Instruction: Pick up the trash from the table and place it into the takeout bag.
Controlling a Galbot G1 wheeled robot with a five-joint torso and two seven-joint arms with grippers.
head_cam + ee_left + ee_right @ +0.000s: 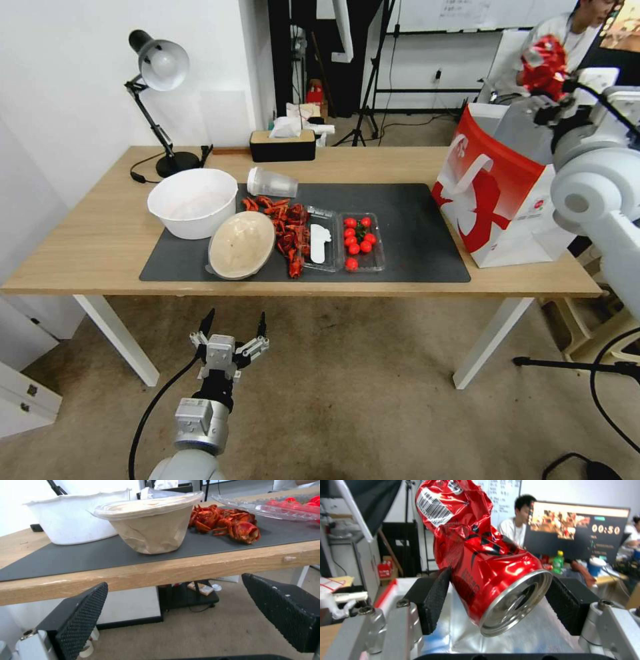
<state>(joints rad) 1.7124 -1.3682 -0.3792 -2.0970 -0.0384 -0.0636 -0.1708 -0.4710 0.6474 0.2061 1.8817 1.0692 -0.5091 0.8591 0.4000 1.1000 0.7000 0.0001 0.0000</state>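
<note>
A light-wood table point(100, 240) on white legs carries a dark grey mat point(413, 227). The takeout bag point(497, 200), red-fronted with white sides and a white loop handle, stands at the mat's right end and serves as the landmark here.

Directly above the bag's open top, the right gripper point(553, 83) is opening to release a crushed red can point(543, 63). The right wrist view adds detail the head view lacks: the can point(480, 555) is between two black textured pads point(435, 602), tilted, its silver base rim facing the camera and a barcode on its crumpled upper part, with the bag's silvery lining below.

Well to the left of the bag on the mat lie a clear tray of cherry tomatoes point(360, 240), a second clear tray point(322, 248), a pile of red crayfish shells point(288, 230), a lidded round beige dish point(241, 245), a white bowl point(192, 201) and a clear plastic cup point(270, 182) on its side.

The left gripper point(230, 327) hangs below the table's front edge, far left of the bag, fingers spread. The left wrist view shows what the head view cannot: the beige dish's point(153, 527) crumpled paper side wall, the crayfish shells point(230, 522) just beside it, and the bowl point(73, 520) behind.
</note>
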